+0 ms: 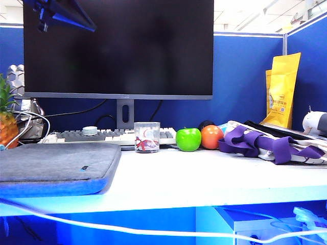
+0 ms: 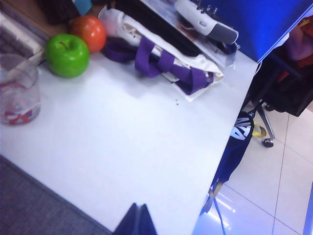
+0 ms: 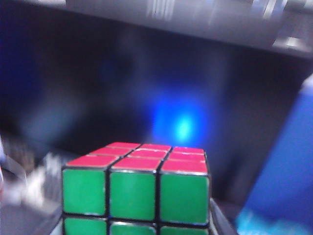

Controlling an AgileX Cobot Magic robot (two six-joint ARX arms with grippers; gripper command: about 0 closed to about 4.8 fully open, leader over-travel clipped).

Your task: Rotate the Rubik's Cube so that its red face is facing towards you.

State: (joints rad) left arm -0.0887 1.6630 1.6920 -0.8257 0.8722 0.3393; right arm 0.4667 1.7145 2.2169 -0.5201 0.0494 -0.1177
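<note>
Right gripper barely shows itself, but the cube [image 3: 137, 191] sits right at its wrist cam, off the desk [image 1: 204, 178] in front of the monitor [image 1: 117, 46], so prob gripped; can't confirm. Red face [image 3: 142, 156] points up w/ green toward the cam, so it needs tipping forward. Left gripper [image 2: 137, 220] is just a dark tip over bare desk, jaws shut, nowhere near.

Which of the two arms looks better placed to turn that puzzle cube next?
The right one, probably. Its wrist view shows the Rubik's Cube right at the right gripper, red face up, apparently held. The left wrist view shows the table, a cup and fruit; the left gripper barely shows.
</note>
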